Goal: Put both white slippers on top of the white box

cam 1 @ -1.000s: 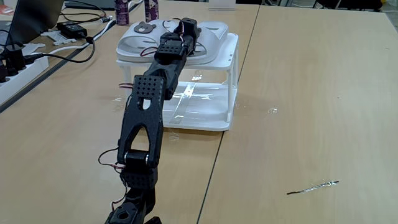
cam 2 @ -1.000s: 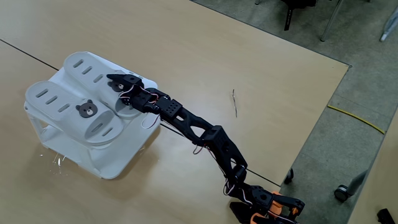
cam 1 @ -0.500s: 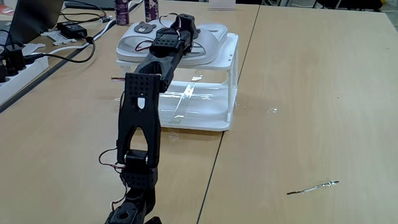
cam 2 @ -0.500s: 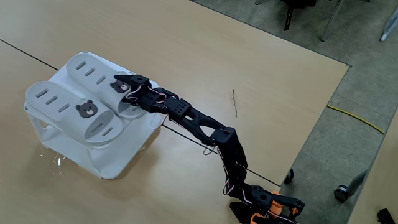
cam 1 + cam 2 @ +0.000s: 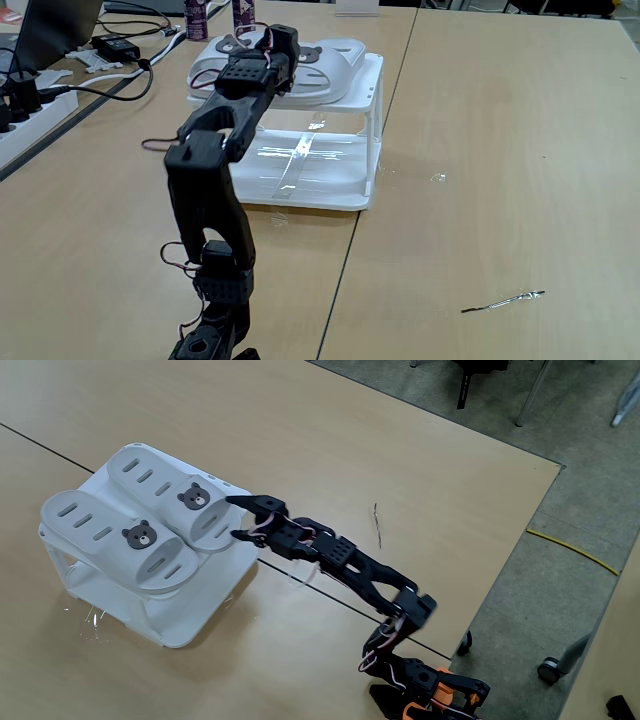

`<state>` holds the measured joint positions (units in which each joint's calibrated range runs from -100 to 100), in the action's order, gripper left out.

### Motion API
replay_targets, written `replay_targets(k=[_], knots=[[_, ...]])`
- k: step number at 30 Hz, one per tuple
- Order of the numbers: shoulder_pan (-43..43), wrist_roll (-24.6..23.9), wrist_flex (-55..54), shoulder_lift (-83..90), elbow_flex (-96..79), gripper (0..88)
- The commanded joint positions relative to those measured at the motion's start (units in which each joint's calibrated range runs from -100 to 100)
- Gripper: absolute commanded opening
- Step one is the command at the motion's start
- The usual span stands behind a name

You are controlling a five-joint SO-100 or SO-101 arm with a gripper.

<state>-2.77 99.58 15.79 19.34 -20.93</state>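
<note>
Tabletop: slippers [image 5: 150, 520] beside open hand [image 5: 237, 518]

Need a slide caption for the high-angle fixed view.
Both off-white rubber bear-badge slippers rest atop the white plastic rack; black pincer open beside them.

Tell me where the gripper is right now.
In a fixed view from above, the gripper hangs open just right of the two white slippers lying side by side on the white box.

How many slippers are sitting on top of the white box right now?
2. Both white slippers lie side by side on the white box: in a fixed view, one slipper nearer the gripper, whose jaws stand open, and the other slipper beyond it.
</note>
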Motion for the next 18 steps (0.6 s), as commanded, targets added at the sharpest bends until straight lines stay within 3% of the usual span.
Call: replay_targets(k=[1, 7, 13, 15, 17, 18], knots=[[-1.42, 0.42, -0.18, 13.60, -7.62, 31.7], [-4.14, 0.42, 6.55, 23.78, -15.38, 31.8], [-4.05, 0.42, 6.55, 25.38, -9.24, 30.6], [-3.73, 0.42, 6.55, 25.38, -5.09, 22.3], [-3.64, 0.42, 6.55, 25.38, -3.02, 3.6], [-3.64, 0.42, 6.55, 25.38, -2.48, 0.3]])
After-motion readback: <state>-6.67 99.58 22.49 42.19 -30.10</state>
